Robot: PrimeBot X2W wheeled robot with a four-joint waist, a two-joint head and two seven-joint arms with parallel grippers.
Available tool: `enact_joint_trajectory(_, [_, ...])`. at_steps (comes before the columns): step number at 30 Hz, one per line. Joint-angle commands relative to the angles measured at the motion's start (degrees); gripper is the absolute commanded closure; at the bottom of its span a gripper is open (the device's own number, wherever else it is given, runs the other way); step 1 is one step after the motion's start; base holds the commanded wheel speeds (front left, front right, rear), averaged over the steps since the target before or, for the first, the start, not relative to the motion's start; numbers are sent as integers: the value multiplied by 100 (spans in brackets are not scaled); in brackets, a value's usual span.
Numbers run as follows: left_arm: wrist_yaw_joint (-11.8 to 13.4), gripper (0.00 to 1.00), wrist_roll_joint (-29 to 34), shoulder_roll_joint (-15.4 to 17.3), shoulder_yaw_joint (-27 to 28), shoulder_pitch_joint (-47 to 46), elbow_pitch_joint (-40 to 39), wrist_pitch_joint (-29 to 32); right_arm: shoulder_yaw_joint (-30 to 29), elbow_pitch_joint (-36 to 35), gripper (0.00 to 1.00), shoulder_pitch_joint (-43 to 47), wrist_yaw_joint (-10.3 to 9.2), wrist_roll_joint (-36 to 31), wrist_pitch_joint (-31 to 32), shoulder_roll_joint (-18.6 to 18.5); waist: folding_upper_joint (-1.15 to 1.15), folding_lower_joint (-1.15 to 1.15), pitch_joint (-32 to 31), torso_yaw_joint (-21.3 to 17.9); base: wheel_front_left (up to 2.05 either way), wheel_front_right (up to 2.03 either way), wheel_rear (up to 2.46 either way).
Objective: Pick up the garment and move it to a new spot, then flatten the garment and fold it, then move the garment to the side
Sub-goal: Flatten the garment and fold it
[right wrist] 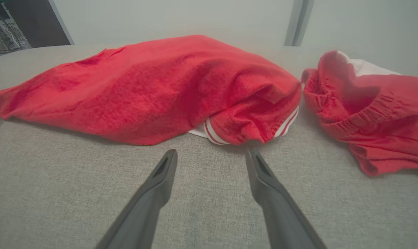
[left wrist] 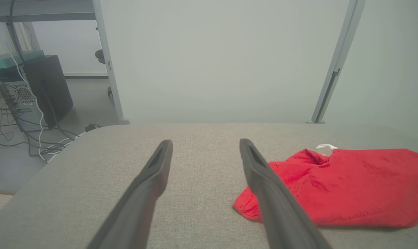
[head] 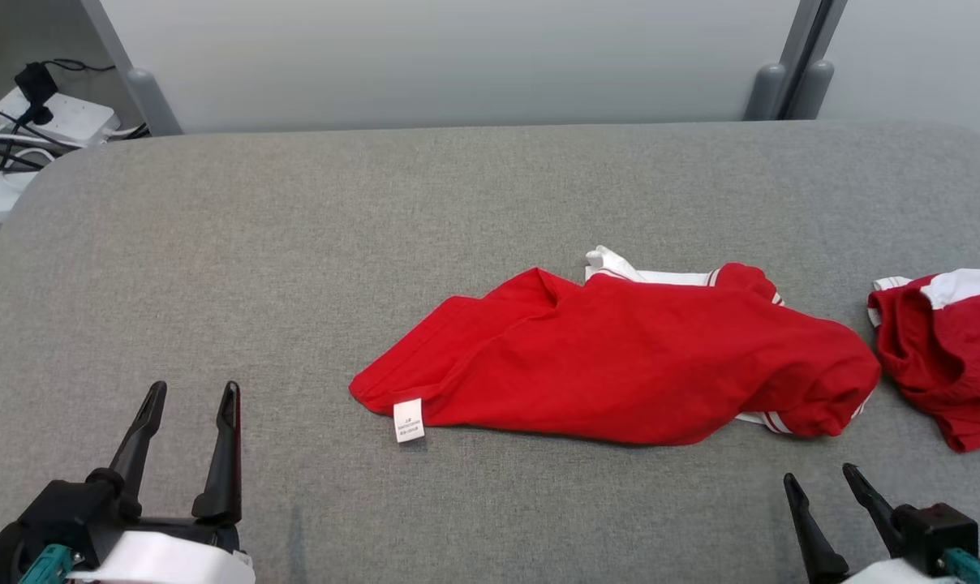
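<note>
Lower left: left gripper, fingers spread wide, empty, above grey table. Mid-table: red garment, crumpled, white striped trim, white label at its left hem. Just right: second red-and-white piece. Lower right: right gripper, likewise parted, empty.

Grey fabric-covered table, rounded corners, weave visible. At the far right edge of the head view lies a crumpled red cloth with a white part on top and a gathered elastic band, partly cut off by the frame. Behind the table stand pale wall panels joined by grey posts. Past the far left corner is a white power strip with a black plug in it, and dark and white cables trail off from it. In the left wrist view a black computer tower with a grey rear panel stands on the floor, with loose wires around it.
</note>
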Motion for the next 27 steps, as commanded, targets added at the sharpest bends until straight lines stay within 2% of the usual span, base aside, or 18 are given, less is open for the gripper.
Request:
enact_joint_trajectory(1, [29, 0, -1, 115, 236, -387, -132, -58, 177, 156, 0, -387, 8, 99, -39, -146, 0, 0, 105, 46, 0, 0, 0])
enact_joint_trajectory(11, [-15, 0, 44, 58, 187, -614, -50, -104, 428, 1861, 0, -1614, 8, 538, -254, -6, 0, 0, 378, 203, 0, 0, 0])
enact_joint_trajectory(17, [3, 0, 54, 50, 186, -641, -28, -115, 472, 2215, 0, -1984, 8, 689, -302, 14, 0, 0, 430, 247, 0, 0, 0])
enact_joint_trajectory(20, [14, 0, 51, 51, 183, -642, -37, -111, 290, 2241, 0, -2148, 8, 744, -305, 34, 0, 0, 478, 251, 0, 0, 0])
enact_joint_trajectory(21, [14, 0, 51, 50, 179, -649, -42, -111, 234, 2261, 51, -2184, 8, 735, -306, 45, 0, 0, 494, 252, 0, 0, 0])
enact_joint_trajectory(22, [13, 0, 55, 48, 171, -661, -44, -110, 161, 2250, 81, -2217, 8, 715, -306, 58, 0, 0, 508, 257, 0, 0, 0])
enact_joint_trajectory(23, [11, 0, 60, 47, 164, -676, -46, -111, 111, 2258, 100, -2228, 8, 699, -306, 83, 0, 0, 519, 261, 0, 0, 0])
enact_joint_trajectory(27, [19, 0, 68, 31, 152, -714, -46, -118, 130, 2279, 100, -2182, 8, 650, -307, 114, 0, 0, 561, 252, 0, 0, 0])
